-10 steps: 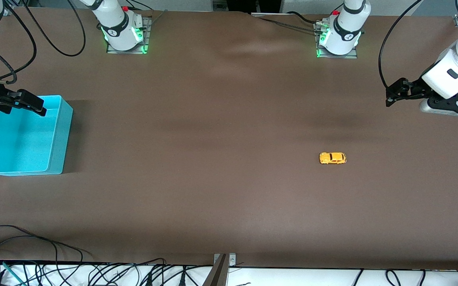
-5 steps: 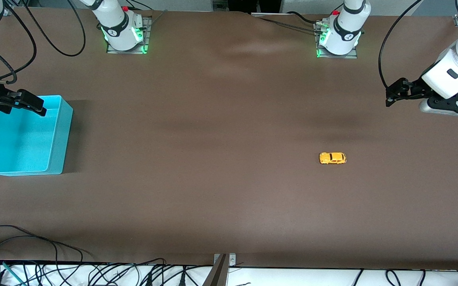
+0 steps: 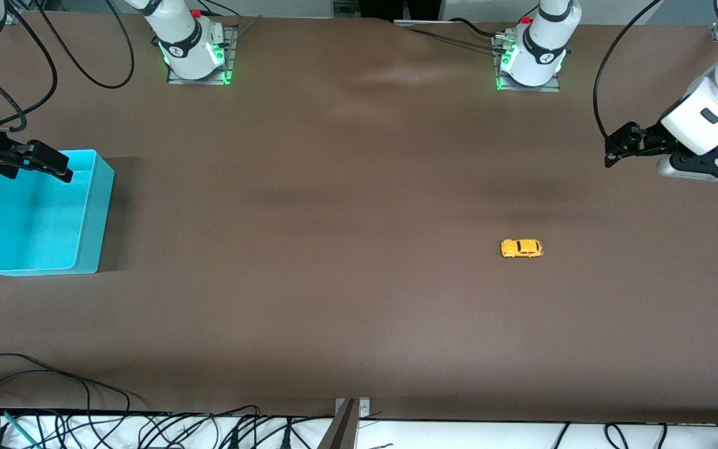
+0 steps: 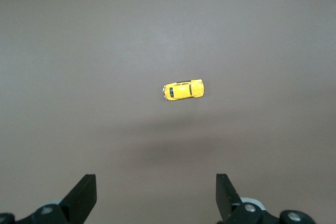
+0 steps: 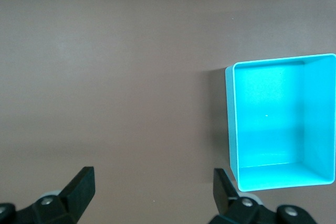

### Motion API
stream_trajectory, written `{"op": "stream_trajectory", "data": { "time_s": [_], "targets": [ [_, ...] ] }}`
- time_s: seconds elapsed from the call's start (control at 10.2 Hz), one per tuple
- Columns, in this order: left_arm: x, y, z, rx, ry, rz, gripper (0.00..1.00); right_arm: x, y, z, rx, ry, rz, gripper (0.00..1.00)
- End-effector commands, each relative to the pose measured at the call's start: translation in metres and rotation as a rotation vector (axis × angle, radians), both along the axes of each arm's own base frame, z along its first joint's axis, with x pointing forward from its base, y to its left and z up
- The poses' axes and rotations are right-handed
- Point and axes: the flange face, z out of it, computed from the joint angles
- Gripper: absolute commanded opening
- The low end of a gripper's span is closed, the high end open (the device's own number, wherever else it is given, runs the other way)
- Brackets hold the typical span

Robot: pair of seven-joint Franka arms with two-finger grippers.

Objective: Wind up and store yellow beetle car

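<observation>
The yellow beetle car (image 3: 521,248) stands alone on the brown table toward the left arm's end; it also shows in the left wrist view (image 4: 182,89). My left gripper (image 3: 611,153) hangs open and empty high over the table near that end, well apart from the car; its fingers (image 4: 84,199) stand wide apart around (image 4: 156,199). My right gripper (image 3: 63,171) is open and empty, up in the air by the farther rim of the turquoise bin (image 3: 35,218). The right wrist view shows the gripper (image 5: 152,190) and the empty bin (image 5: 273,114) off to one side.
The two arm bases (image 3: 194,53) (image 3: 530,59) stand along the table's farther edge. Loose black cables (image 3: 53,411) lie along the edge nearest the front camera.
</observation>
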Motion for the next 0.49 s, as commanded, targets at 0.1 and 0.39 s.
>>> {"op": "stream_trajectory", "data": {
  "time_s": [0.1, 0.39],
  "targets": [
    [0.006, -0.001, -0.003, -0.049, 0.023, -0.017, 1.00, -0.003, -0.001, 0.002, -0.010, 0.005, 0.003, 1.00],
    [0.032, -0.007, -0.037, -0.065, 0.052, -0.219, 1.00, -0.003, 0.000, 0.001, -0.010, 0.005, 0.006, 1.00]
  ]
}}
